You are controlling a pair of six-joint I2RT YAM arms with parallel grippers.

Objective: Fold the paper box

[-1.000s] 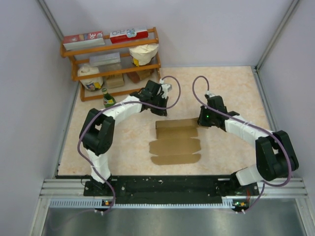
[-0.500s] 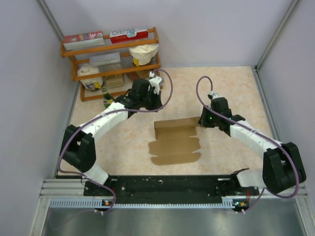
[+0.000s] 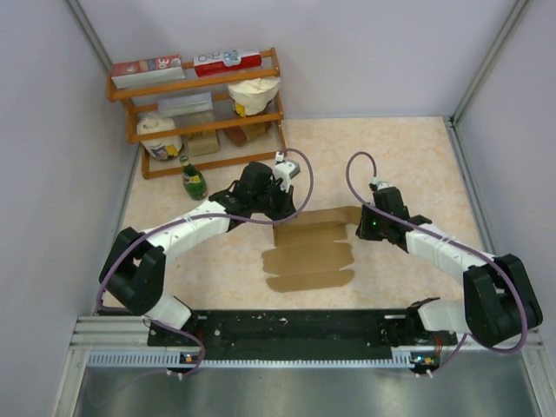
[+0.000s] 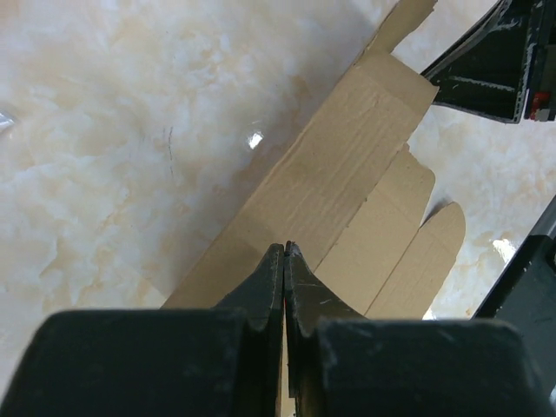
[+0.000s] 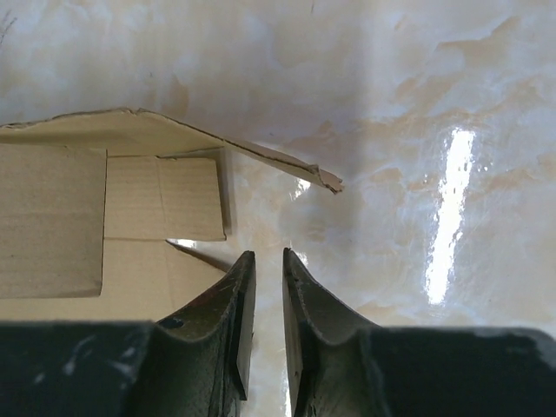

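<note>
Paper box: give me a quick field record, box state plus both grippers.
box: paper box, plain brown, unfolded, on the table
panels: near ones lie flat; far panel appears raised along its crease
left: left gripper shut, tips over the box's far left end, nothing seen between them
right: right gripper open by a narrow gap, empty, at the box's far right corner
folded: not yet
nearby: green bottle, far left of the box
</note>
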